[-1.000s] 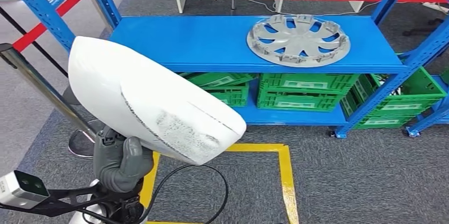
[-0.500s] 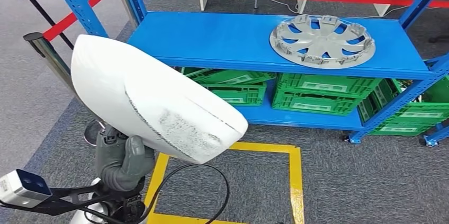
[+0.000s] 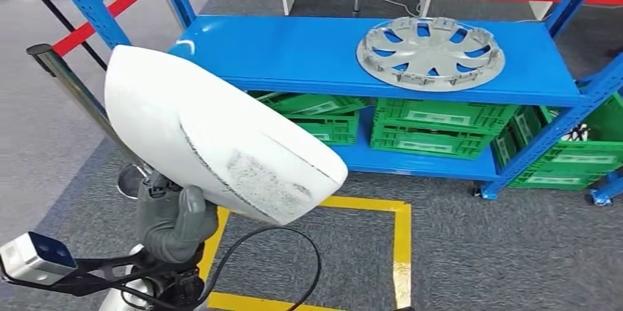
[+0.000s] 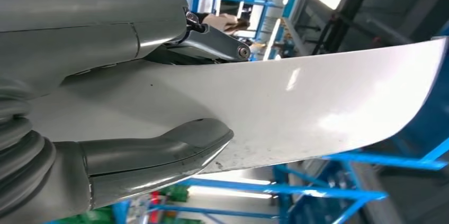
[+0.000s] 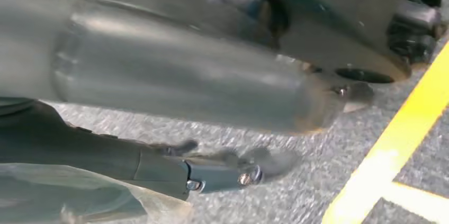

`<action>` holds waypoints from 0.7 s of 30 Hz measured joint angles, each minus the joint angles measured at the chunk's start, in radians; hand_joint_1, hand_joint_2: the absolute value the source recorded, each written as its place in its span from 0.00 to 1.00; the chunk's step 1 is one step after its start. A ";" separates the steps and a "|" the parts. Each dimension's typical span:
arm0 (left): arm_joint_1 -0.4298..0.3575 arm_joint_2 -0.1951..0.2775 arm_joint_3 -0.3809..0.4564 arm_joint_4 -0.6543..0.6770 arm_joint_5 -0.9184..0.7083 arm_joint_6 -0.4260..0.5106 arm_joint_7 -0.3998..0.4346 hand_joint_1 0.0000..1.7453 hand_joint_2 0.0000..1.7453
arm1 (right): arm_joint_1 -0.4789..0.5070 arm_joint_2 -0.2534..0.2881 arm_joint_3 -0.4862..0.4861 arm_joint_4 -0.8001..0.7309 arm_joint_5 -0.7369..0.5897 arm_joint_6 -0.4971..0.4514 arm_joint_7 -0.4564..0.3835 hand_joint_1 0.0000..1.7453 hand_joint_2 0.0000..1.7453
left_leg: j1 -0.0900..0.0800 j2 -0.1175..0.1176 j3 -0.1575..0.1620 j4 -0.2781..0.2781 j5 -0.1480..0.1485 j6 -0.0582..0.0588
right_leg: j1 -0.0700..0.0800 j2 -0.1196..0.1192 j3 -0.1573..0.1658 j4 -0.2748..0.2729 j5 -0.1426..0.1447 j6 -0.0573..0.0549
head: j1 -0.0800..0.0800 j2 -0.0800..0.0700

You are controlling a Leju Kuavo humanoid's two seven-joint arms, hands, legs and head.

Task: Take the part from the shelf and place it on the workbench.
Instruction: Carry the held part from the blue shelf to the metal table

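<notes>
My left hand [image 3: 170, 221] is wrapped on the lower edge of the white part [image 3: 213, 142]. In the left wrist view my thumb [image 4: 159, 147] lies flat against its glossy underside, with the darker fingers [image 4: 214, 44] clamped from the other face, so the panel is pinched between them. It stands up out of my grip as a broad, curved shell tilted toward the shelf, its scuffed grey patch facing up at me and its free end hanging over the floor.

My right hand [image 5: 174, 83] hangs low over the grey carpet beside a yellow floor line [image 5: 381, 166]. The view is blurred, and I cannot tell whether its fingers are spread or curled, though nothing appears to be in them.

Beyond the part is the blue shelf [image 3: 294, 54], with a silver wheel cover [image 3: 430, 54] lying flat on its top board and green crates [image 3: 433, 127] stacked beneath.

As I judge it, the pick is done and I am in the carry — the part is off the shelf and in the air, not yet set down. No workbench is visible ahead, so the next move calls for turning to find it. With one hand gripping one edge of a wide, smooth panel, it could swing or slip — keep it steady.
</notes>
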 joint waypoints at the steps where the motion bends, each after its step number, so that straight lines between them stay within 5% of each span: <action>1: 0.000 0.000 0.000 0.000 0.000 -0.002 0.000 1.00 1.00 | 0.000 0.000 -0.001 0.000 0.000 0.007 0.001 0.00 0.00 | -0.001 0.000 -0.003 0.006 -0.001 -0.005 | -0.002 -0.003 -0.005 0.015 -0.005 -0.016 | -0.005 0.000; 4: 0.000 0.000 0.000 -0.001 0.002 -0.008 0.000 1.00 1.00 | 0.002 0.005 -0.002 0.000 0.007 0.028 0.009 0.00 0.00 | -0.003 0.008 -0.021 0.059 -0.041 -0.006 | -0.001 -0.010 -0.020 0.033 -0.005 -0.030 | -0.023 0.000; 8: 0.000 0.000 0.000 0.000 0.002 -0.010 0.000 1.00 1.00 | 0.003 0.006 -0.003 0.000 0.009 0.026 0.016 0.00 0.00 | -0.023 0.017 -0.114 0.297 -0.157 0.023 | 0.025 -0.022 -0.022 0.025 0.001 -0.037 | -0.039 0.000; 10: 0.000 0.000 0.000 0.000 0.003 -0.011 0.000 1.00 1.00 | 0.002 0.006 -0.003 0.000 0.009 0.027 0.021 0.00 0.00 | -0.049 0.016 -0.105 0.284 -0.133 0.063 | 0.047 -0.023 -0.020 0.023 0.001 -0.041 | -0.041 0.000; 13: 0.000 0.000 0.000 -0.001 0.004 -0.012 0.000 1.00 1.00 | 0.001 0.012 -0.004 0.000 0.009 0.029 0.028 0.00 0.00 | -0.109 0.012 -0.031 0.113 -0.047 0.165 | 0.075 -0.022 -0.012 0.011 0.004 -0.053 | -0.032 0.000; 14: 0.000 0.000 0.000 -0.001 0.005 -0.013 0.000 1.00 1.00 | 0.000 0.015 -0.004 0.000 0.009 0.031 0.030 0.00 0.00 | -0.124 0.012 -0.015 0.072 -0.035 0.187 | 0.077 -0.023 -0.012 0.007 0.006 -0.056 | -0.027 0.000; 15: 0.000 0.000 0.000 -0.001 0.007 -0.014 0.000 1.00 1.00 | -0.001 0.017 -0.004 0.000 0.008 0.033 0.031 0.00 0.00 | -0.132 0.012 -0.008 0.051 -0.033 0.198 | 0.078 -0.024 -0.013 0.004 0.007 -0.057 | -0.021 0.000; 18: 0.000 -0.001 0.000 -0.001 0.011 -0.015 0.000 1.00 1.00 | -0.002 0.017 -0.005 0.000 0.008 0.036 0.033 0.00 0.00 | -0.125 0.014 0.010 0.003 -0.022 0.184 | 0.078 -0.025 -0.018 0.000 0.003 -0.055 | -0.022 0.000; 21: 0.000 -0.002 0.000 0.000 0.012 -0.016 0.000 1.00 1.00 | -0.002 0.014 -0.008 0.000 0.008 0.039 0.036 0.00 0.00 | -0.115 0.015 0.024 -0.028 -0.011 0.162 | 0.077 -0.021 -0.073 0.111 -0.062 -0.041 | -0.020 0.000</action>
